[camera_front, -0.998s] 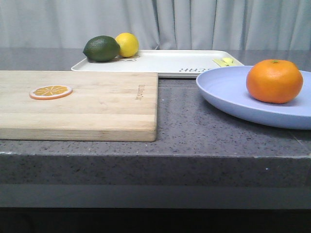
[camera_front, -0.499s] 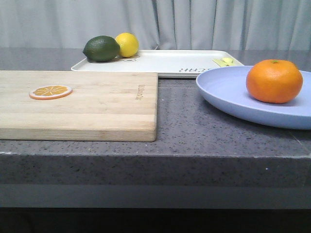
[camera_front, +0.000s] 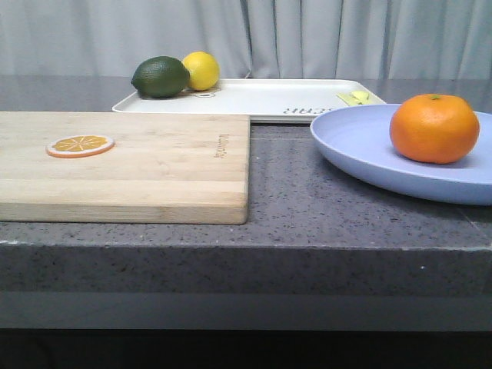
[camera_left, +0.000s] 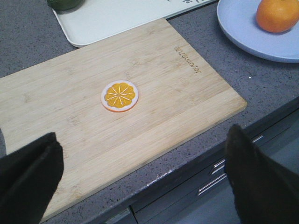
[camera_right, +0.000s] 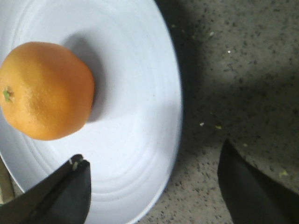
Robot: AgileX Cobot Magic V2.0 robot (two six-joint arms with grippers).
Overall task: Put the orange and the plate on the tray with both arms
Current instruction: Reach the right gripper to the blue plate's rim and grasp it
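The orange (camera_front: pixel 433 128) rests on the pale lavender-blue plate (camera_front: pixel 361 150) at the right of the counter; the right wrist view has the same orange (camera_right: pixel 44 91) on the plate (camera_right: pixel 135 116). Behind them lies the white tray (camera_front: pixel 261 98) with grey lettering. My right gripper (camera_right: pixel 152 186) hangs open above the plate's rim, one finger over the plate and the other over the counter, holding nothing. My left gripper (camera_left: pixel 140 179) stands open and empty over the front edge of the wooden board (camera_left: pixel 154 93). Neither gripper shows in the front view.
A wooden cutting board (camera_front: pixel 123 165) with a flat orange slice (camera_front: pixel 80 144) fills the left of the counter. An avocado (camera_front: pixel 160 77) and a lemon (camera_front: pixel 201 70) sit at the tray's far left corner, and a small yellow piece (camera_front: pixel 355 98) at its right end. Drawers lie below the counter edge (camera_left: pixel 219 163).
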